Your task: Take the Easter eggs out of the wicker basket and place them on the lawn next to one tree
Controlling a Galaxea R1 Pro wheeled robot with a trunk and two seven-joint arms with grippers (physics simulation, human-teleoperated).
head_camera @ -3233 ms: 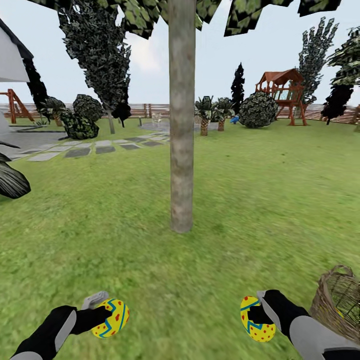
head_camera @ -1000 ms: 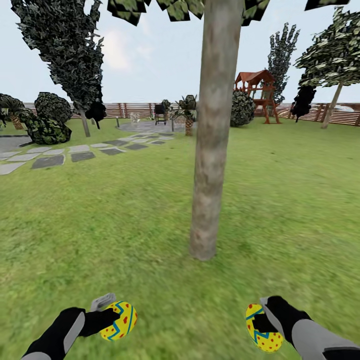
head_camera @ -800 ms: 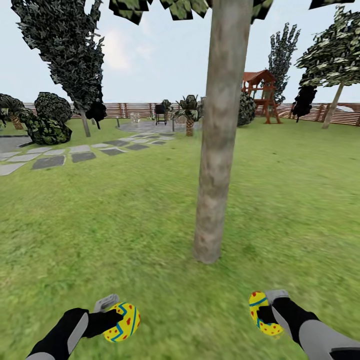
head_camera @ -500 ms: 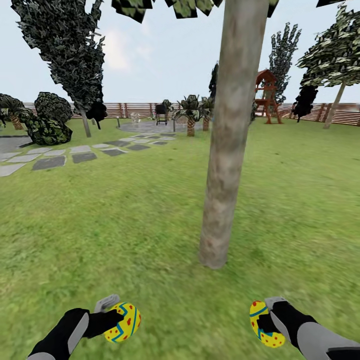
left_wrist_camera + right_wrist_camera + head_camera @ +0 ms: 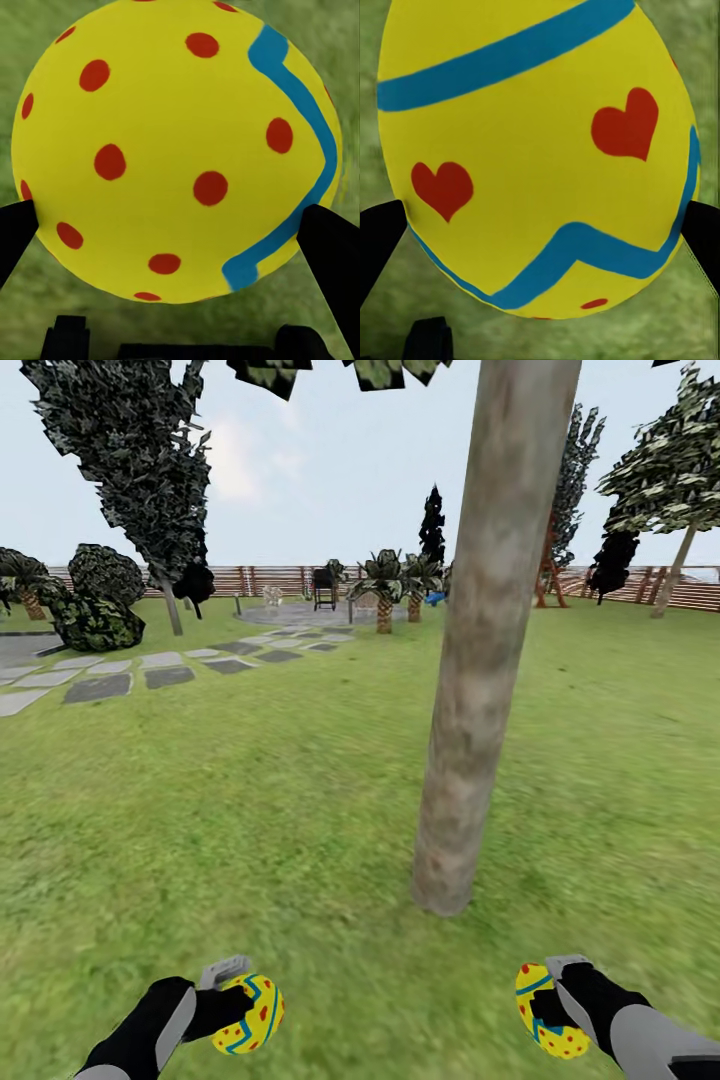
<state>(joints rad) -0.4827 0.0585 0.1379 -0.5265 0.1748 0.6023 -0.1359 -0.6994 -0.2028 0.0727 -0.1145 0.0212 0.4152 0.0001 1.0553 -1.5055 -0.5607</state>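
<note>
We carry two Easter eggs over the lawn (image 5: 250, 800), near the foot of the tree (image 5: 480, 690). The left hand (image 5: 235, 1005) is clenched on the dotted egg (image 5: 250, 1015); its black fingers (image 5: 334, 244) press opposite flanks at the widest girth. The right hand (image 5: 550, 1010) likewise grasps the heart-painted egg (image 5: 545, 1025), fingers (image 5: 379, 236) on either side. We judge each egg light, rigid, smooth and curved, so liable to slip or roll; a hold across the widest part seems best, with release low over the grass beside the trunk.
</note>
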